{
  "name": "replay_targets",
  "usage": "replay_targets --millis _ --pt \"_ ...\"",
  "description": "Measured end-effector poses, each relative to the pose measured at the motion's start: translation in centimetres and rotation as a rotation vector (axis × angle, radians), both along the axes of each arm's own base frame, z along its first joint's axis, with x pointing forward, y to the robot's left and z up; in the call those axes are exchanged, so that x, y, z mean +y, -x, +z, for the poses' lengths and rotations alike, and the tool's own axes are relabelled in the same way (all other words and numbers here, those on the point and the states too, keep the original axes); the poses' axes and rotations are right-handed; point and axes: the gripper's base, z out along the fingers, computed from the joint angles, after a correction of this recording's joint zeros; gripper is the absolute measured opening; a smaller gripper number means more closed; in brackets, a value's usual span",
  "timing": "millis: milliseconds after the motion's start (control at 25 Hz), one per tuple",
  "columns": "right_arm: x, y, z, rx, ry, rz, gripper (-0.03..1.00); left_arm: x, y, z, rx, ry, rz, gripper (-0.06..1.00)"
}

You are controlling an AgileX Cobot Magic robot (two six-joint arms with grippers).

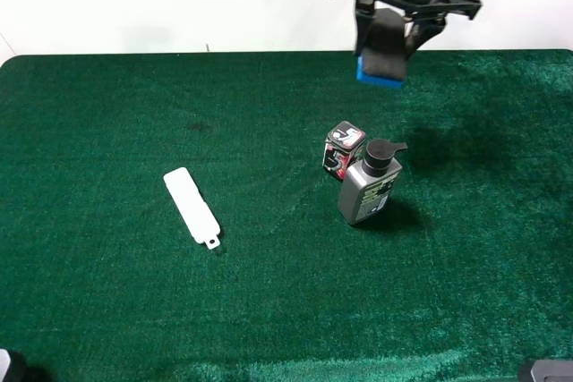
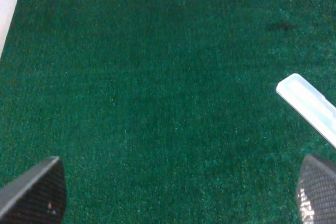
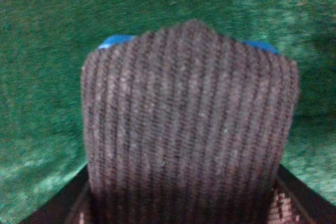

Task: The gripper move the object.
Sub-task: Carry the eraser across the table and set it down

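Note:
My right gripper (image 1: 385,35) hangs high over the far right of the green table and is shut on the eraser pad (image 1: 383,53), dark felt toward me and blue base at the bottom end. In the right wrist view the ribbed dark felt (image 3: 189,124) fills the frame, with blue corners peeking behind it. My left gripper (image 2: 178,192) is open and empty over bare green cloth; its two dark fingertips (image 2: 37,192) show at the frame's lower corners. The left arm itself is out of the exterior view.
A grey pump bottle (image 1: 367,185) stands mid-table with a small red, black and white box (image 1: 342,151) touching its far left side. A flat white strip with a tab (image 1: 192,206) lies left of centre; its end shows in the left wrist view (image 2: 310,106).

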Motion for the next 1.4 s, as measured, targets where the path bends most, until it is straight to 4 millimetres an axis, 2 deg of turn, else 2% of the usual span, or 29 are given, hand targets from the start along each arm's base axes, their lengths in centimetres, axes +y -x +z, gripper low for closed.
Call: replay_targets --millis 280,880,1080,1400 --pt "3.9 2.2 0.1 -0.003 -0.003 0.101 0.42 0.0 0.0 0.0 0.000 0.000 0.000 0.88" --pt "9.9 5.9 0.3 -0.070 -0.047 0.254 0.42 0.0 0.0 0.0 0.000 0.000 0.000 0.88" --pt "11.5 6.5 -0.8 -0.072 -0.044 0.306 0.42 0.0 0.0 0.0 0.000 0.000 0.000 0.88" --pt "13.7 6.5 -3.5 -0.097 -0.047 0.387 0.42 0.0 0.0 0.0 0.000 0.000 0.000 0.88"
